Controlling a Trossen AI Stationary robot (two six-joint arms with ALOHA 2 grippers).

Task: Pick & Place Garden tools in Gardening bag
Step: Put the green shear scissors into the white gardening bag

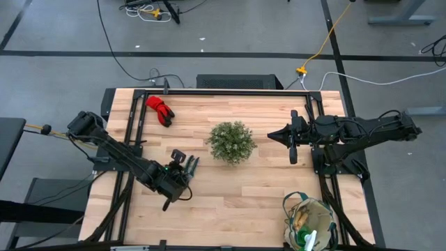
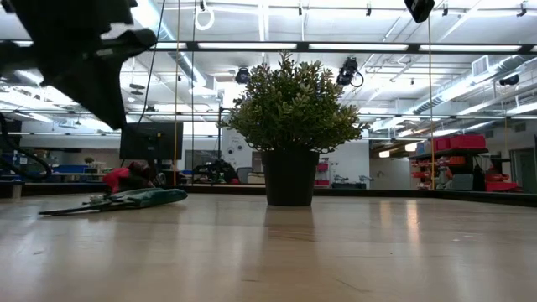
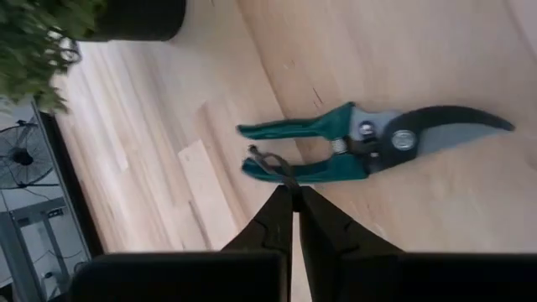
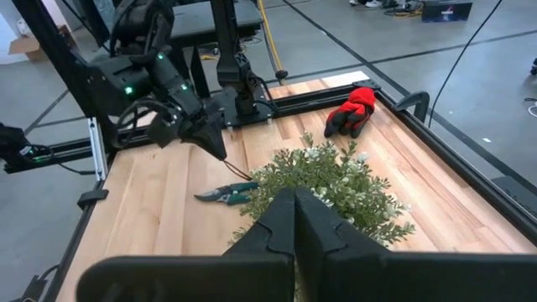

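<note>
The pruning shears (image 3: pixel 352 147), green-handled with a dark blade, lie flat on the table left of the plant; they also show in the high view (image 1: pixel 189 165) and the low view (image 2: pixel 138 199). My left gripper (image 3: pixel 294 195) hangs shut just above their handle ends (image 4: pixel 220 151). Red gloves (image 1: pixel 159 109) lie at the far left of the table. The gardening bag (image 1: pixel 289 209) stands at the near right corner with several tools inside. My right gripper (image 1: pixel 272 135) waits shut in the air, right of the plant. My left gripper pinches a thin dark loop (image 3: pixel 270 162) at the free end of the shears' handles, between its fingertips. The fingers slant down from the table's left. The loop runs up from the handles to the fingertips (image 4: pixel 239 172), while the shears stay flat on the table.
A bushy green plant in a dark pot (image 1: pixel 231 141) stands mid-table between the shears and my right arm. Black rails (image 1: pixel 132 132) run along the table's left, far and right sides. Bare wood lies between the shears and the bag.
</note>
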